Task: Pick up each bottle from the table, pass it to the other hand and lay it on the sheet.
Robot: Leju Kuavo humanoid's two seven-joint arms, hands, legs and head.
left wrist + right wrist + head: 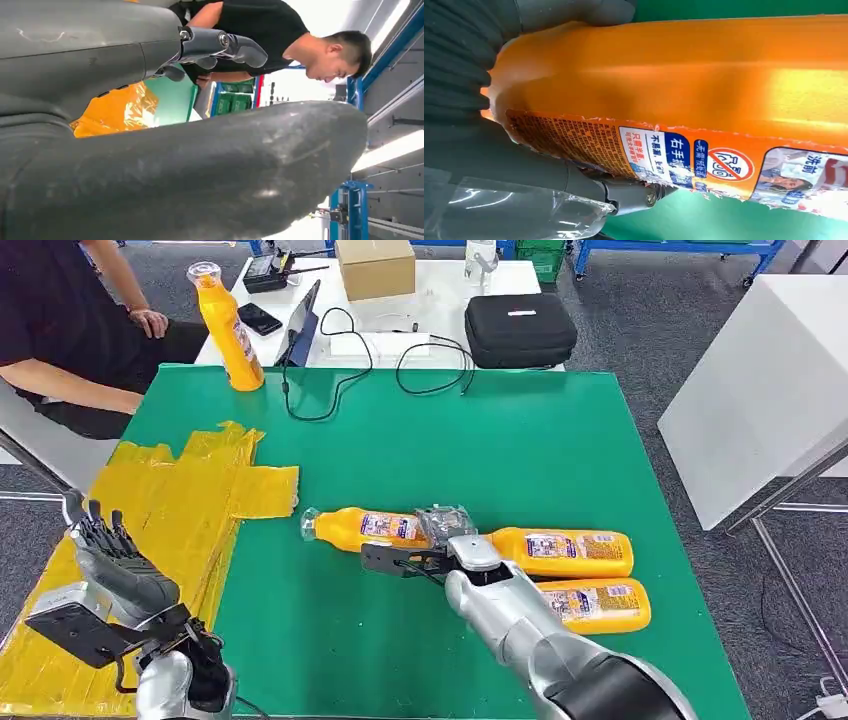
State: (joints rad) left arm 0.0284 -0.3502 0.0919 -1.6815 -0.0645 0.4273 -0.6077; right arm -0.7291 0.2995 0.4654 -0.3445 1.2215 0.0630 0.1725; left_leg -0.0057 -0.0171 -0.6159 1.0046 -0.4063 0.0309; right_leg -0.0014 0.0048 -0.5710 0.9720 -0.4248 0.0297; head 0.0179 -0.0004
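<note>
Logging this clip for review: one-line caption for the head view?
Right robot hand grips a lying orange bottle on the green table; left robot hand open over the yellow sheet.

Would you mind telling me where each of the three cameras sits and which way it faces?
Head view: high on the body, looking down at the green table; both arms show, right hand at a lying bottle.
Left wrist view: behind the left hand, facing a person.
Right wrist view: tight against that bottle.
Shared: the bottle; the yellow sheet.
</note>
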